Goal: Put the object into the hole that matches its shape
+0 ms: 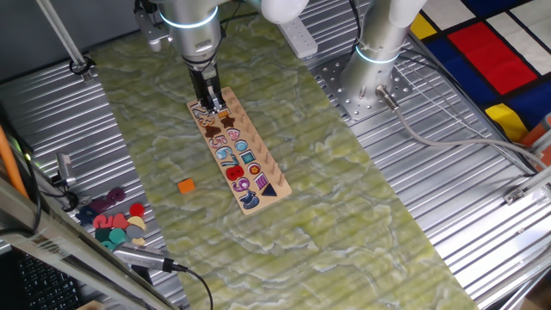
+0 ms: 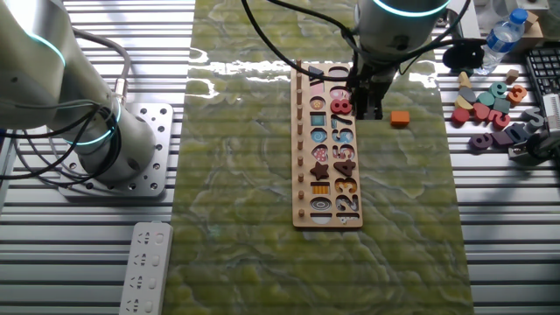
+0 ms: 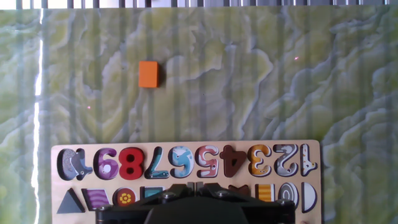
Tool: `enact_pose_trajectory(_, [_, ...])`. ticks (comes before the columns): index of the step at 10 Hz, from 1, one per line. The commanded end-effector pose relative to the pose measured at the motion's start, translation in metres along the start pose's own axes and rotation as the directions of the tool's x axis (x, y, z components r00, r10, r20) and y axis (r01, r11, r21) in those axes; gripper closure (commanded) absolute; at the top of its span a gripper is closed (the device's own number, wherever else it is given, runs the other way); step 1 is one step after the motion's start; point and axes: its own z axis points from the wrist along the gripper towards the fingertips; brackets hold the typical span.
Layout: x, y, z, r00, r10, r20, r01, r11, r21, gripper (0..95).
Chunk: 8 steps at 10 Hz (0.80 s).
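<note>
Green marbled mat [image 2: 262, 175] covers the table, with ribbed metal beside it. From the hand view I see my gripper [image 3: 194, 186] low in frame, right over the puzzle board [image 3: 186, 180]; fingertips are hidden behind the housing, so I cannot tell whether they are spread or pressed together. They hold nothing that I can see. Just under it runs the shape row, then the number row. Which recess is the hole for the orange one, I cannot tell. Past the board's far edge lies bare mat, then the orange piece [image 3: 148, 74], flat, alone, well apart from the board. Beyond the mat's edge sits a heap of loose coloured pieces [image 2: 490, 101], a water bottle [image 2: 506, 33] behind them.
</note>
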Motion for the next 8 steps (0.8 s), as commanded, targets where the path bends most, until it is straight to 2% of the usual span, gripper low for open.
enact_pose_trajectory(1, [0.0,0.0,0.0,1.0,-0.026,-0.004,0.026,1.0,-0.018,95.0])
enact_pose_trajectory(2, [0.0,0.0,0.0,0.998,-0.064,-0.001,0.063,0.997,-0.043,95.0])
enact_pose_trajectory(3, [-0.001,0.001,0.0,0.998,-0.057,0.003,0.057,0.998,-0.033,95.0])
enact_pose_trajectory(5, [-0.006,0.006,0.002,1.0,-0.023,0.003,0.023,0.999,-0.033,95.0])
enact_pose_trajectory(6, [-0.022,0.013,0.007,1.0,-0.018,0.003,0.018,0.999,-0.034,95.0])
enact_pose_trajectory(7, [-0.039,0.02,0.014,1.0,-0.017,0.003,0.017,1.0,-0.016,95.0])
enact_pose_trajectory(8, [-0.049,0.023,0.019,1.0,-0.019,0.0,0.019,1.0,0.004,95.0])
